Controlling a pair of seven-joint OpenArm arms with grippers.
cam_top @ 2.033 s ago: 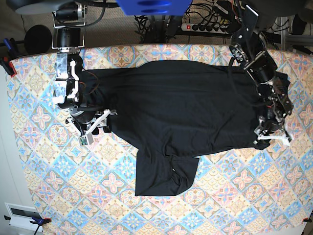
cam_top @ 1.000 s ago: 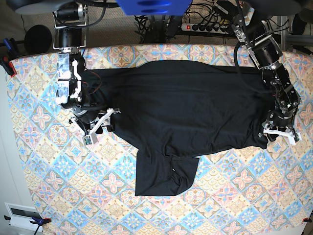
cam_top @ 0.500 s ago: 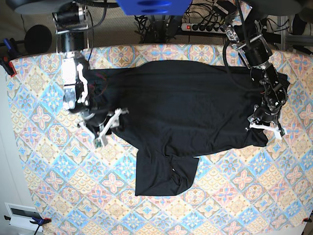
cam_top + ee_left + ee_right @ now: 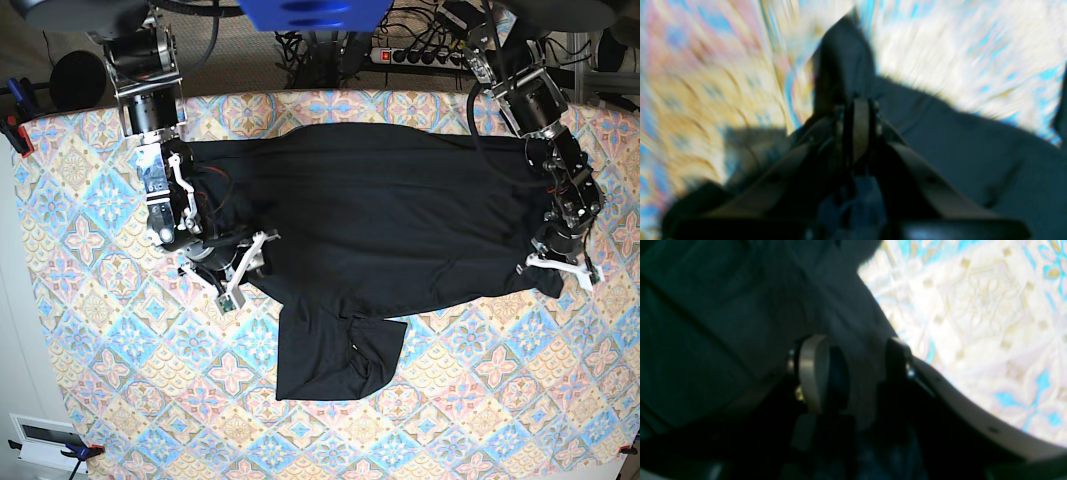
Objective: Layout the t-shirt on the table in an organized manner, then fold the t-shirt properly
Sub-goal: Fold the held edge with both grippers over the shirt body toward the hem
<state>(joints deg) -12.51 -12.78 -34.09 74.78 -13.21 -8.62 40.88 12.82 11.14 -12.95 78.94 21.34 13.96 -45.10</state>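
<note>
Base view shows the black t-shirt (image 4: 380,220) spread wide across the far half of the table (image 4: 90,330), one part (image 4: 335,355) hanging toward the near side with a fold in it; the patterned tablecloth shows bare all around it. Left end effector (image 4: 558,266), on the right of this view, sits at the shirt's right edge; the left wrist view, though blurred, shows its jaws pressed together on a pinch of the black fabric (image 4: 843,66), which rises as a peak beyond the tips, so it grips the t-shirt. Right end effector (image 4: 240,275), on the left of the base view, rests at the shirt's left near edge; the right wrist view shows its two fingers (image 4: 811,373) standing apart with dark cloth (image 4: 740,306) lying beneath and seen between them; whether that cloth is clamped cannot be told.
</note>
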